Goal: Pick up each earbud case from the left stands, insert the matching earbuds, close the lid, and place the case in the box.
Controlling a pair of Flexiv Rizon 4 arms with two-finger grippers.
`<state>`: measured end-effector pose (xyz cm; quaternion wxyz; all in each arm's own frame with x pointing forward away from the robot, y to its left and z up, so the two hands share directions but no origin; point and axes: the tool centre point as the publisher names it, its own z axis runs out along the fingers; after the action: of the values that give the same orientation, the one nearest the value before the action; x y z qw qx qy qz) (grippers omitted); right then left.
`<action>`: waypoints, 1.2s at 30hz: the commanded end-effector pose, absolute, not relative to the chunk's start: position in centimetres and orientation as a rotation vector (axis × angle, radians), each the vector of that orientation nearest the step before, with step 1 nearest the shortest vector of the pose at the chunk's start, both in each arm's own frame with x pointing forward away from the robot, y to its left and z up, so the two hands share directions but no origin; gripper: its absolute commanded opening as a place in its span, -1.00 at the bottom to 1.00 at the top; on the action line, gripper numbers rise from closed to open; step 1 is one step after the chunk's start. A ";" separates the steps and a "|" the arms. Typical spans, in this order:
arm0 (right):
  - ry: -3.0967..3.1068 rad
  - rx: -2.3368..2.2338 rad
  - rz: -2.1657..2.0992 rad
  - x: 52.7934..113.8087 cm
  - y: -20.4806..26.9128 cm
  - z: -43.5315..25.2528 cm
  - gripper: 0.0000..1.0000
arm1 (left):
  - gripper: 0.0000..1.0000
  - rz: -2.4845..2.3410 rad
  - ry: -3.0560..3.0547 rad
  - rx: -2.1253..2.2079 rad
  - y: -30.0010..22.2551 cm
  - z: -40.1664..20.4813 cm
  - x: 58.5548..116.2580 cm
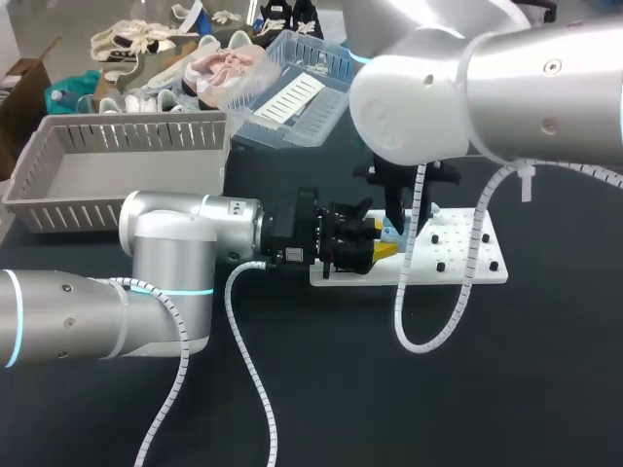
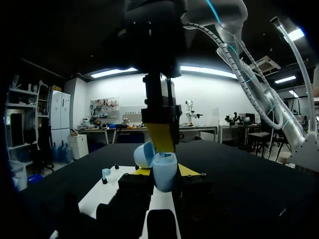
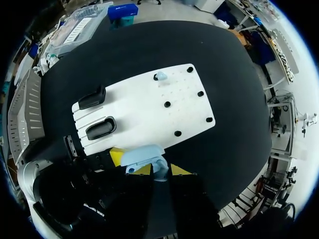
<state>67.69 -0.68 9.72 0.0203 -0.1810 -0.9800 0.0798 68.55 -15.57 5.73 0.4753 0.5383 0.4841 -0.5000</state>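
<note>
A light blue earbud case [image 2: 164, 174] with its lid [image 2: 144, 154] open is held over the near end of the white board [image 1: 458, 258], and my left gripper [image 1: 382, 245] is shut on it from both sides. My right gripper [image 3: 160, 170] points straight down into the open case [image 3: 142, 155], opening around a small light blue earbud [image 3: 160, 163]. A second light blue earbud [image 3: 160, 76] sits on a peg at the board's far side. Two black case stands [image 3: 102, 128] on the board hold nothing.
A grey slatted box [image 1: 127, 165] stands at the back left of the table. A clear plastic crate [image 1: 292, 92] sits behind it to the right. Several black pegs [image 3: 167, 104] dot the white board [image 3: 149, 114]. The right arm's white cable [image 1: 428, 321] loops down over the board's front.
</note>
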 end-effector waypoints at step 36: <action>-3.336 -0.656 -0.099 69.6 -6.7 13.8 -0.03 | -1.00 -1.224 1.182 1.317 -15.6 5.7 68.7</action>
<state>69.90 -5.68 14.25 -0.0960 -0.1970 -0.9754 0.0231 68.56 -15.58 5.77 0.4754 0.5383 0.4838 -0.5002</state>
